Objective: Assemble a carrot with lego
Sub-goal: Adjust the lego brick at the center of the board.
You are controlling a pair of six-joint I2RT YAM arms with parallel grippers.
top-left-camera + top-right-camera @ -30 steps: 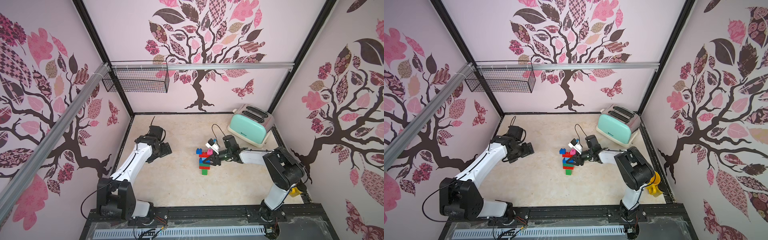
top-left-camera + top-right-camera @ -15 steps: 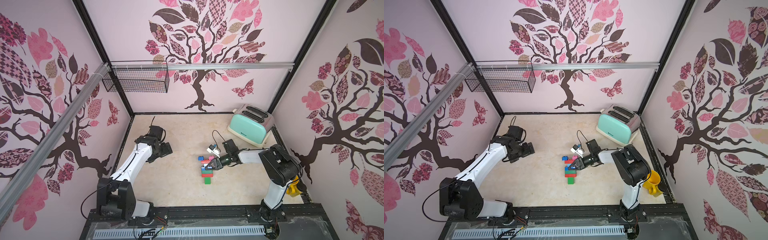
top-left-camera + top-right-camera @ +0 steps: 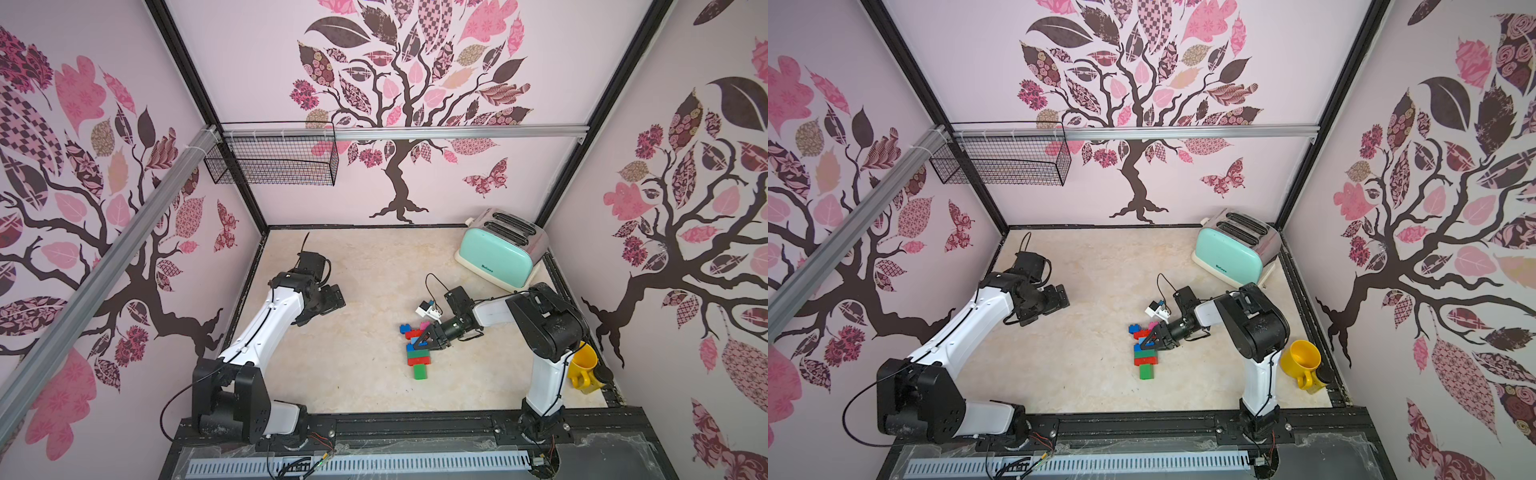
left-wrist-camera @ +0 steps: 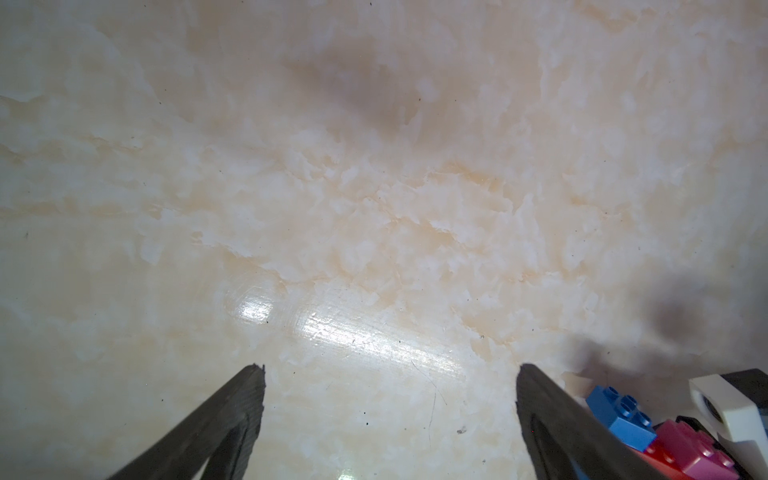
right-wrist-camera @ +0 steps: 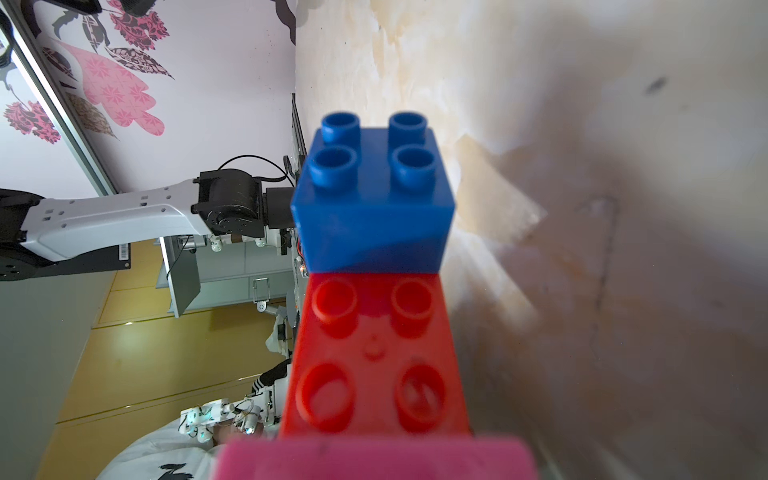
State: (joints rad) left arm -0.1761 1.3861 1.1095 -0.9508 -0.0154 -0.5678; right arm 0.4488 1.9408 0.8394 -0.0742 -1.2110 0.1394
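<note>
Bricks joined into the carrot [image 3: 418,356] are being seen lying flat on the desk [image 3: 353,374], right of centre in the lower half of both top views, with the green tip [image 3: 420,371] being pointed at the bottom edge and the wider blue and pink end at the top. The right claw [image 3: 417,343] is being held clamped on the carrot's upper middle. In the right wrist view a dark blue brick [image 5: 374,195], a red brick [image 5: 374,353] and a pink brick [image 5: 374,457] are being shown in a line down the centre. The left claw [image 3: 336,297] is being held wide apart and empty, left of centre, well apart from the carrot; in the left wrist view the carrot's wider end is being glimpsed in the lower right corner. A toaster [image 3: 498,253] is being seen at the desk's upper right.
</note>
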